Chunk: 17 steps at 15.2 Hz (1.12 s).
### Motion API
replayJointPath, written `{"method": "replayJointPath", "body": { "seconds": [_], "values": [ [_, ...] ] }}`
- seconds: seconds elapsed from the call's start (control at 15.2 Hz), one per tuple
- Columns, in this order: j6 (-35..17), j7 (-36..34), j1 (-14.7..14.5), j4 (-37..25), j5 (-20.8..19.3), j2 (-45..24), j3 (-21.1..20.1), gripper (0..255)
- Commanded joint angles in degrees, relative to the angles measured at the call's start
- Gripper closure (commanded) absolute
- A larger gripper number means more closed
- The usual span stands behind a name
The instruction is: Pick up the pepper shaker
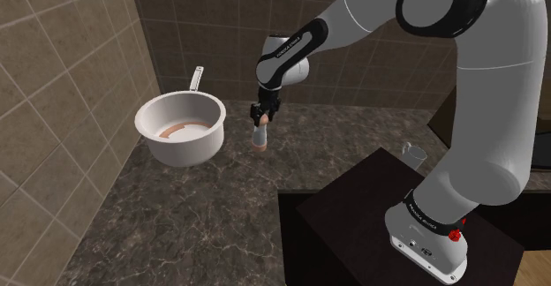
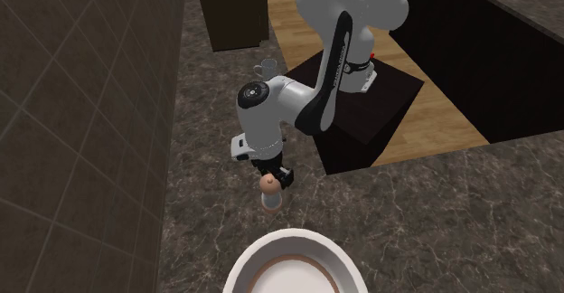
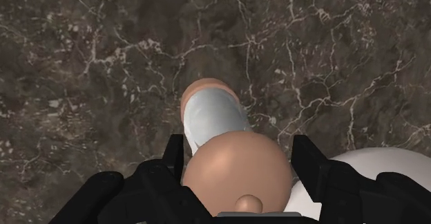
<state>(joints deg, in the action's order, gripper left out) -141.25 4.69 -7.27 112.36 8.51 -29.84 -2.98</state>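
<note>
The black two-finger gripper [image 1: 260,120] is clamped onto the pepper shaker [image 3: 215,115], a small one with a pale grey-white body and a tan rounded top and base. In the wrist view both fingers [image 3: 174,159] press in on either side of the tan knob top, and the shaker points down at the dark, white-veined marble countertop [image 3: 90,70]. It hangs upright under the hand, out over the open counter. Honestly can't tell if its base is touching the stone or sitting just off it.

Near it, toward the shoulder view's left, is a round white saucepan [image 1: 179,134] with a long handle, close to the brown tiled wall [image 1: 53,63]. A clear drinking glass [image 1: 413,154] stands just past the dark box stand [image 1: 353,209].

Writing-wise, there's small white lettering [image 1: 289,49] on the arm's dark wrist band and more on the band near its base, both too tiny to read.
</note>
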Motion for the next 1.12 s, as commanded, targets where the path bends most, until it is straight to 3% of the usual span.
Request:
{"method": "replayJointPath", "body": {
  "seconds": [0.0, 1.06],
  "values": [
    [0.62, -0.09, 0.0, 0.18, -0.05, 0.62, 0.03, 255],
    [8.94, -1.29, -0.03, -0.53, -0.65, 8.27, 0.29, 255]
  ]
}}
